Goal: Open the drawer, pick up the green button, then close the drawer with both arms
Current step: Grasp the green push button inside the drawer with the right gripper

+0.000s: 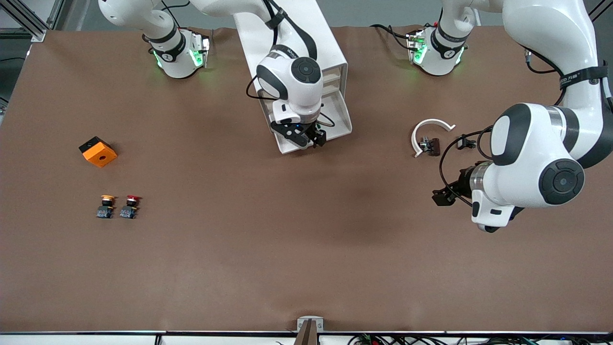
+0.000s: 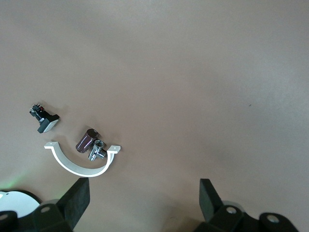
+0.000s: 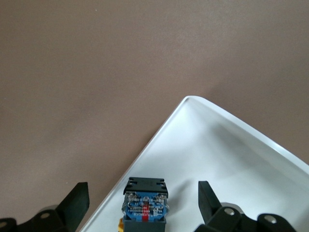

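Drawer [image 1: 313, 127] is already pulled out of the white cabinet [image 1: 297, 48], its tray sticking toward the front camera, and the right gripper [image 1: 306, 136] hangs right over the tray's outer end with its fingers spread wide. Look through the right wrist view: a button [image 3: 145, 203] lies in the tray close to the rim, black-and-blue body showing between the two black fingers [image 3: 72, 203], nothing touching it yet. Its cap is hidden, with just a sliver of yellowish colour at the bottom edge, so I cannot tell whether this is the green one. The pick is the step in hand, I'd say.

To do it well, drop straight down and keep the body centred between the pads. That tray wall runs just beside the button, so one finger has to slip between wall and body without catching the rim; a small turn of the wrist to line the pads with the flat sides would help. Close gently, since the thing is small and could squirt out or tip.

Over at the left arm's end of the table, the left gripper [image 1: 443, 196] waits above bare table, jaws apart too, near a white curved clip [image 1: 428, 132] and some small dark parts [image 1: 431, 146]. It's not yet placed to push the drawer shut once the button is lifted clear
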